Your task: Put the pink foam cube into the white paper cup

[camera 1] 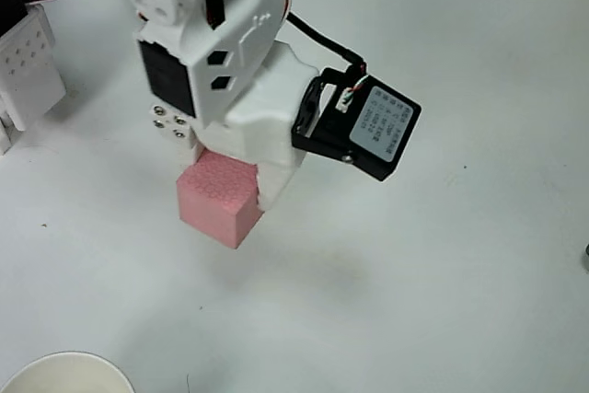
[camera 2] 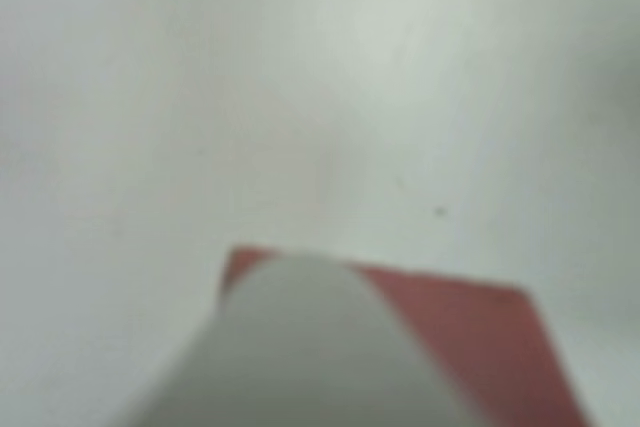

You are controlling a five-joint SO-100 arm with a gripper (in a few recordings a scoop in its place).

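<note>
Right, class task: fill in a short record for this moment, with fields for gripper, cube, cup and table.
gripper: gripper shut on the pink foam cube, white fingers on either side of it
cube: pink foam cube, its shadow offset on the table, so apparently lifted
cup: white paper cup, upright, partly cut off at the overhead view's bottom-left edge, apart from the cube
table: white table

Hidden, cropped and blurred parts

The white paper cup point(camera 1: 66, 373) is cut off by the overhead view's bottom edge; the arm covers the pink foam cube's point(camera 1: 221, 198) upper side; the wrist view is blurred, a finger point(camera 2: 310, 357) hiding part of the cube.
</note>
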